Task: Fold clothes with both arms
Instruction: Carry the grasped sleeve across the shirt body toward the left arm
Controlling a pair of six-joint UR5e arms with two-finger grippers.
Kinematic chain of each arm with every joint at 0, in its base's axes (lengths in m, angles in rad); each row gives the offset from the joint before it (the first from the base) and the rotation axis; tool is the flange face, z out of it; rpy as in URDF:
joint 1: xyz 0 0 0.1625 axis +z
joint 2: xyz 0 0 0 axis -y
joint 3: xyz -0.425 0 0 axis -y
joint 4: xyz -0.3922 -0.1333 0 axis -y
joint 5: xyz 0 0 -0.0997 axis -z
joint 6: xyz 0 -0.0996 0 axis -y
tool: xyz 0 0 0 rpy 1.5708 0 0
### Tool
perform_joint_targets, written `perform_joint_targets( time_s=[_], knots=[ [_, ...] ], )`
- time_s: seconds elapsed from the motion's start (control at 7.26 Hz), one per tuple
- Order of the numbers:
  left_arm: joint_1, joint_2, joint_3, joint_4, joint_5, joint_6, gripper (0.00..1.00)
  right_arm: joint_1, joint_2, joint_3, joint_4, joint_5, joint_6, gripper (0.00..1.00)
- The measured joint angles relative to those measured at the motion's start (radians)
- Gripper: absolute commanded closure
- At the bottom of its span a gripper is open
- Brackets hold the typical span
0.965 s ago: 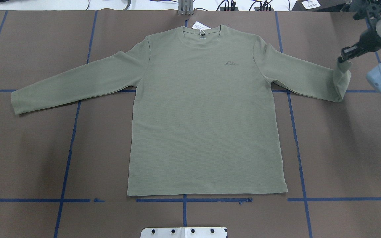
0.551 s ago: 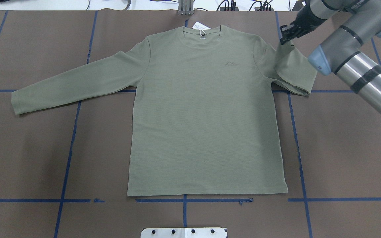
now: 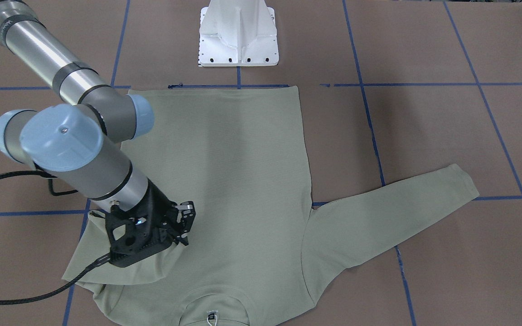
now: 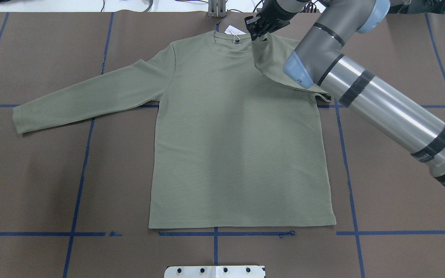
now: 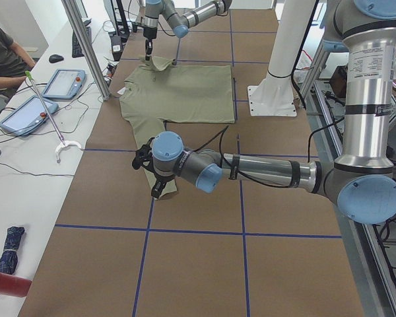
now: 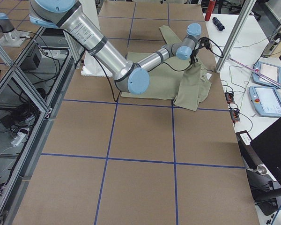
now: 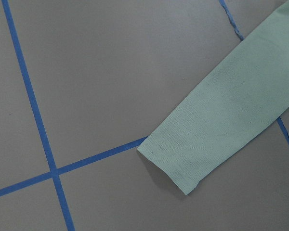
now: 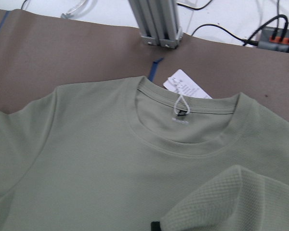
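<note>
Sage-green knit shirt [image 4: 238, 146]: right gripper [image 4: 254, 34] is clamping the sleeve [image 4: 272, 65] beside the collar [image 8: 183, 147], wanting flat, taut lowering; left gripper [image 5: 156, 188] fingers, cannot tell.

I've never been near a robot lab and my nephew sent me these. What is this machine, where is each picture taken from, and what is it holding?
Two grey robot arms work at a brown table marked with blue tape. One pale green long-sleeved shirt lies flat on it, a white hang tag at its collar. The right gripper pinches one sleeve by its cuff and holds it over the chest near the collar. The left gripper hovers above the other sleeve, which lies flat. Two pictures look down from above, from opposite sides of the table; two look along it from its ends; two come from cameras on the wrists.
</note>
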Motion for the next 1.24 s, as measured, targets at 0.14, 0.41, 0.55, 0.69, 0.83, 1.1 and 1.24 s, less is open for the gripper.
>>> perform_joint_targets(
  time_s=[0.14, 0.41, 0.55, 0.69, 0.83, 1.1, 1.24],
  knots=[
    [0.0, 0.001, 0.001, 0.0, 0.0, 0.0, 0.0, -0.072, 0.022, -0.001, 0.014, -0.076, 0.006, 1.0],
    [-0.001, 0.001, 0.001, 0.0, 0.001, 0.0, 0.0, -0.189, 0.048, -0.006, 0.044, -0.206, 0.01, 1.0],
    [-0.001, 0.001, 0.001, 0.001, 0.001, 0.0, 0.0, -0.216, 0.054, -0.01, 0.048, -0.236, 0.01, 1.0],
    [-0.001, 0.001, 0.0, 0.002, 0.001, 0.0, 0.0, -0.235, 0.057, -0.014, 0.053, -0.255, 0.01, 1.0],
    [-0.002, 0.001, -0.001, 0.003, 0.0, 0.0, 0.0, -0.25, 0.062, -0.025, 0.065, -0.271, 0.011, 1.0],
    [-0.002, 0.001, -0.002, 0.003, 0.0, -0.001, 0.0, -0.274, 0.091, -0.055, 0.089, -0.291, 0.012, 0.01],
    [-0.002, 0.001, -0.002, 0.003, 0.0, -0.001, 0.0, -0.291, 0.114, -0.063, 0.095, -0.303, 0.02, 0.0]
  ],
)
